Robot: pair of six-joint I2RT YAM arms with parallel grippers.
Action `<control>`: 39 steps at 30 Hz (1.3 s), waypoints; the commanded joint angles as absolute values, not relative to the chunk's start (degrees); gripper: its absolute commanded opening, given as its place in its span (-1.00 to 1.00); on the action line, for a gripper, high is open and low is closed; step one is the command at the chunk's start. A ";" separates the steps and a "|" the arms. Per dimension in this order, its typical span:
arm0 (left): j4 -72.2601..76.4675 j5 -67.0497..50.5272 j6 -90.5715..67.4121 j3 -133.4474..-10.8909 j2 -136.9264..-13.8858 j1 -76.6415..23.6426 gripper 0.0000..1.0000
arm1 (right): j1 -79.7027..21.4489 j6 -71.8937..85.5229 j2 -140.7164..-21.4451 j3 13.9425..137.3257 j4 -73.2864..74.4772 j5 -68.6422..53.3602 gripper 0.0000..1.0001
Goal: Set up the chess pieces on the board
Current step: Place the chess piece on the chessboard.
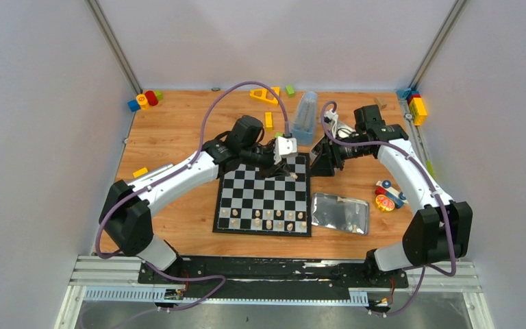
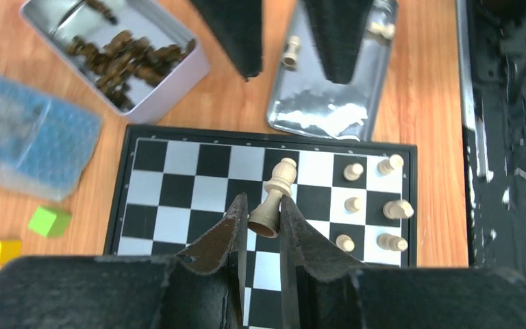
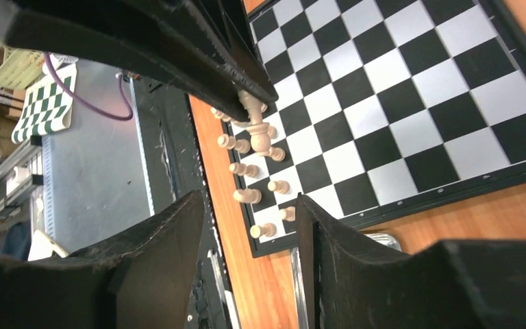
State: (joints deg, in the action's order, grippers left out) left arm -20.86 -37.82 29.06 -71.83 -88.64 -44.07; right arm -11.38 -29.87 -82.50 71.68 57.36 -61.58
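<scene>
While left fingers (image 2: 236, 229) cover its base, the bishop (image 2: 274, 194) perhaps tilts.

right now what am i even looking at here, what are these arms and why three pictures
Two robot arms sit bolted at the near edge of a wooden table. One picture looks down from above; the other two come from cameras on each wrist. On the table lie a chessboard with some pale chess pieces lined up along its near edge, a tin of dark pieces, a shiny lid and toy blocks. The left gripper pinches one pale piece over the board. The right gripper is open and holds nothing.
</scene>
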 commanded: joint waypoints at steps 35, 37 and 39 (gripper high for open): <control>12.52 -42.59 -15.29 -63.28 -86.87 -37.53 -1.00 | -11.98 -7.45 -86.29 69.96 29.62 -73.42 -0.29; 12.67 -42.49 -15.41 -63.21 -86.98 -37.60 -1.00 | -12.20 -7.55 -86.33 69.91 29.65 -73.72 -0.33; 12.85 -42.43 -15.58 -63.26 -87.05 -37.54 -1.00 | -12.34 -7.64 -86.36 69.95 29.64 -73.91 -0.41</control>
